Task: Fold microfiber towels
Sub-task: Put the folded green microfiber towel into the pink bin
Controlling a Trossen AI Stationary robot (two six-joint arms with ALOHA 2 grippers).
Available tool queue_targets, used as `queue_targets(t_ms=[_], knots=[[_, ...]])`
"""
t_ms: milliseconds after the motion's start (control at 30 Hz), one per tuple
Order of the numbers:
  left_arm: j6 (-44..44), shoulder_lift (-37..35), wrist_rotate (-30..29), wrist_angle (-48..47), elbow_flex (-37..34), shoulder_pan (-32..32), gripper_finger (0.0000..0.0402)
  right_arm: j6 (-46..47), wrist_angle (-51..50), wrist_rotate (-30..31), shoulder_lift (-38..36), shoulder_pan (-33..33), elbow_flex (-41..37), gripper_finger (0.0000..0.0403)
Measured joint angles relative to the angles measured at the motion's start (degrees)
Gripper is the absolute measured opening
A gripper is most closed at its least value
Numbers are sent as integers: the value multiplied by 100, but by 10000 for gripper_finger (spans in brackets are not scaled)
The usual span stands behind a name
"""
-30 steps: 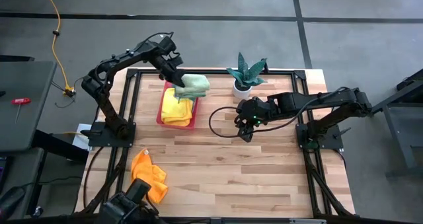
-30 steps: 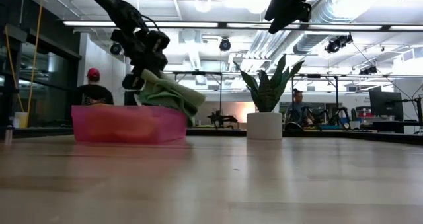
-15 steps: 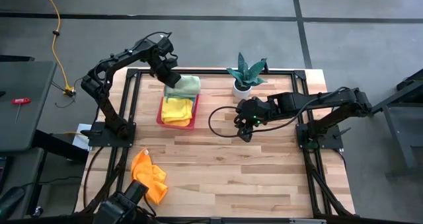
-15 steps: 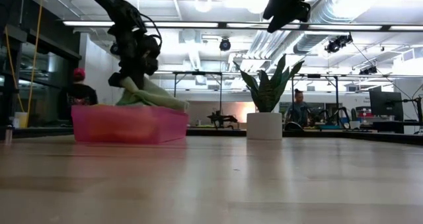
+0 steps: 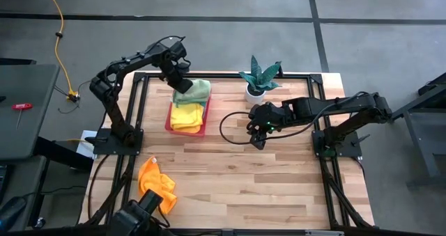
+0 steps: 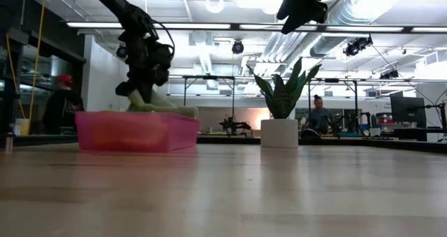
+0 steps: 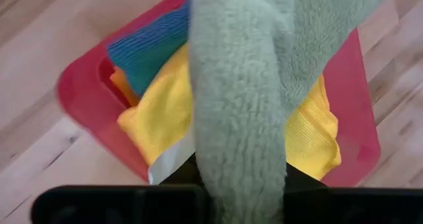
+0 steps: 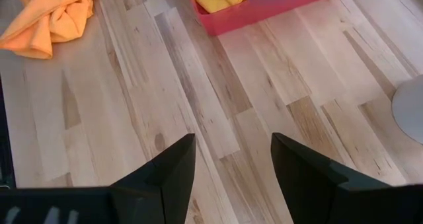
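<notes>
My left gripper [image 5: 182, 83] is shut on the folded light green towel [image 5: 195, 91], over the far end of the pink tray [image 5: 169, 127]. In the tray lie yellow towels [image 5: 187, 115] and a teal towel [image 7: 142, 49]. The green towel's lower part rests on the tray's pile [image 6: 171, 109]. The orange towel [image 5: 156, 184] lies crumpled on the table near the front left. My right gripper [image 8: 231, 164] is open and empty above the table's middle [image 5: 259, 140]. My left gripper holds the folded light green towel by its far-left end [image 6: 140, 90], coming from above and slanting down. The towel itself hides the fingers in the wrist view [image 7: 238, 118]. Several layers are bunched in the hold. The towel's free end lies on the towels in the tray.
A potted plant in a white pot [image 5: 256, 91] stands at the far middle of the table. A black cable [image 5: 233, 128] loops by my right arm. People show in the room behind [image 6: 59, 101].
My left gripper has gone down and toward the table's left and far edge with the green towel. The towel, held above the tray's right rim a second ago, has been lowered and now lies on the pile in the tray's far end.
</notes>
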Motion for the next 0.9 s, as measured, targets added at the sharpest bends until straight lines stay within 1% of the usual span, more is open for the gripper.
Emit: queue_targets(t_ms=[100,400,700,800,900], knots=[[-5,145,-175,109,0,-102,57,86,-1,-3,0,0,0,190],[98,256,-1307,150,79,-171,133,84,-2,-9,0,-1,0,190],[101,256,-1395,15,621,-169,212,82,-1,7,0,0,0,190],[103,256,-1560,-128,957,-166,227,80,1,7,0,-1,-2,190],[104,256,-1822,-283,1378,-166,231,80,-2,7,0,-1,-2,190]])
